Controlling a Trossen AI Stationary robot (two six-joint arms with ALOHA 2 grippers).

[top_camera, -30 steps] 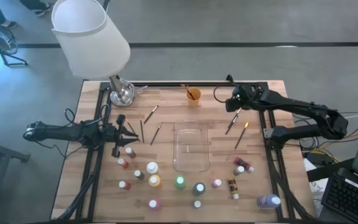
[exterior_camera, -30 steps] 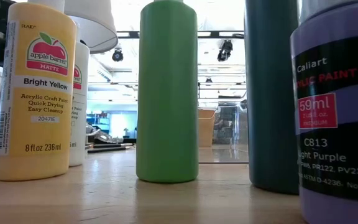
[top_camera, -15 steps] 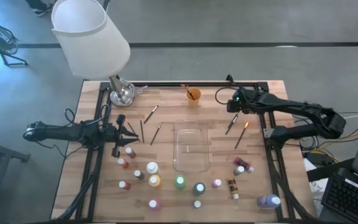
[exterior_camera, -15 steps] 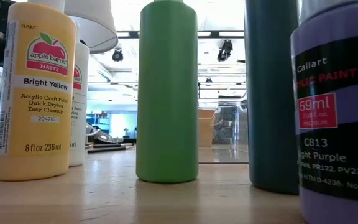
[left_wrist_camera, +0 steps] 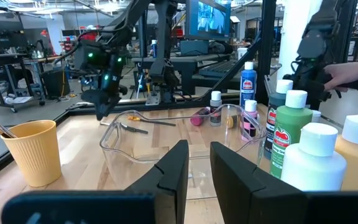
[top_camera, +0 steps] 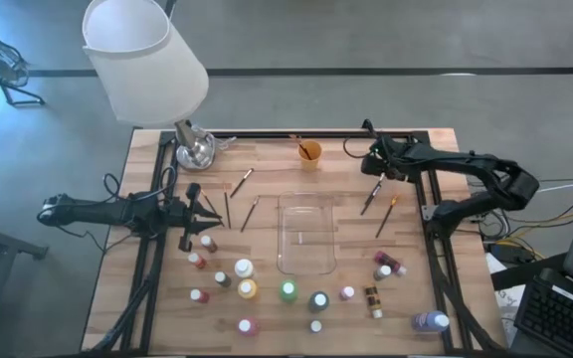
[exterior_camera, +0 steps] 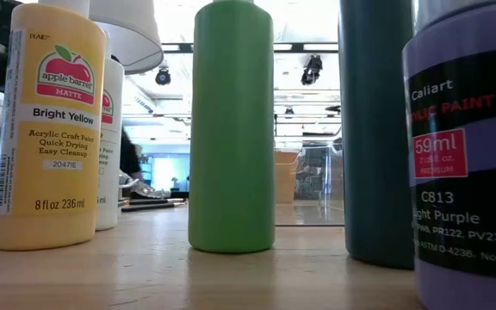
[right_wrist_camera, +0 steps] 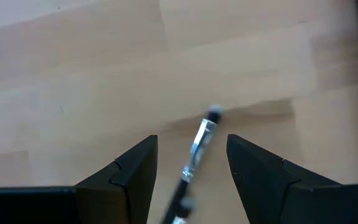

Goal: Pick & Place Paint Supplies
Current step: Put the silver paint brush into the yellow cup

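Several small paint bottles (top_camera: 246,288) stand on the near part of the wooden table; up close in the low view are a yellow one (exterior_camera: 50,129), a green one (exterior_camera: 232,129) and a purple one (exterior_camera: 472,172). Thin brushes lie flat on the far half. My right gripper (top_camera: 375,169) hangs open at the far right, pointing steeply down over the far end of a dark-handled brush (top_camera: 371,196). In its wrist view (right_wrist_camera: 191,142) the brush's metal ferrule (right_wrist_camera: 201,140) lies between the fingers, clear of both. My left gripper (left_wrist_camera: 199,165) waits at the table's left, level, narrowly open with nothing between its fingers.
A clear plastic tray (top_camera: 306,261) sits mid-table. An orange cup (top_camera: 309,151) holding a brush stands at the far edge. A lamp with a white shade (top_camera: 142,60) rises from the far left corner. Another brush (top_camera: 387,214) lies beside the dark-handled one. A person's hand (left_wrist_camera: 353,71) shows beyond the table.
My right gripper has come down toward the dark-handled brush at the far right, rolling about its own axis as it sank. The brush and the bottles have stayed where they were.
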